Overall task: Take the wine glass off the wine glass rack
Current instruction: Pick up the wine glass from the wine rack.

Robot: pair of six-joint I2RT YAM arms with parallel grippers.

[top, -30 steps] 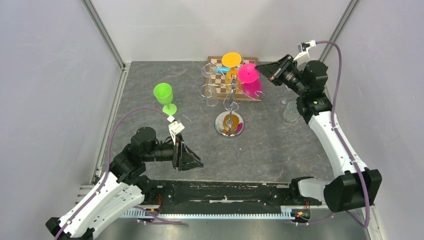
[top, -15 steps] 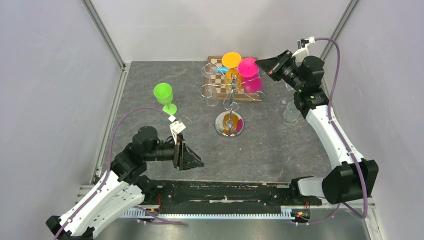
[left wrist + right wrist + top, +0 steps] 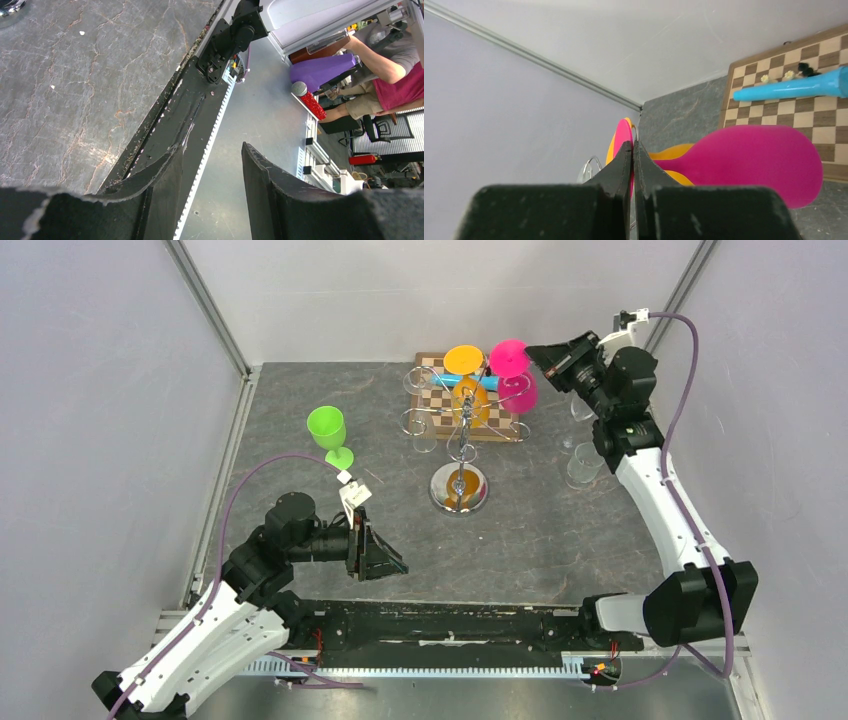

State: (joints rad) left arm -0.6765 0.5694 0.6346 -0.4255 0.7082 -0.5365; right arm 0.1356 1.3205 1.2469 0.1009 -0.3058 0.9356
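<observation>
The wine glass rack (image 3: 463, 440) is a chrome stand with a round mirror base (image 3: 459, 490) in mid-table. A pink wine glass (image 3: 520, 390) hangs bowl-down at the rack's right arms, its foot (image 3: 623, 137) pinched edge-on in my shut right gripper (image 3: 536, 353) (image 3: 632, 145). The pink bowl (image 3: 754, 160) takes up part of the right wrist view. I cannot tell whether its stem is free of the wire arm. An orange wine glass (image 3: 465, 375) hangs upside down on the rack. My left gripper (image 3: 393, 565) (image 3: 211, 147) stands open and empty near the table's front edge.
A green wine glass (image 3: 328, 430) stands upright on the table at the left. A chessboard (image 3: 437, 400) with a blue object (image 3: 789, 87) lies behind the rack. Clear glasses (image 3: 582, 465) stand at the right, below my right arm. Walls close in on three sides.
My right gripper has carried the pink glass to the right and toward the back wall, away from the rack's pole. The pink reflection has left the mirror base. The left arm has not moved.
</observation>
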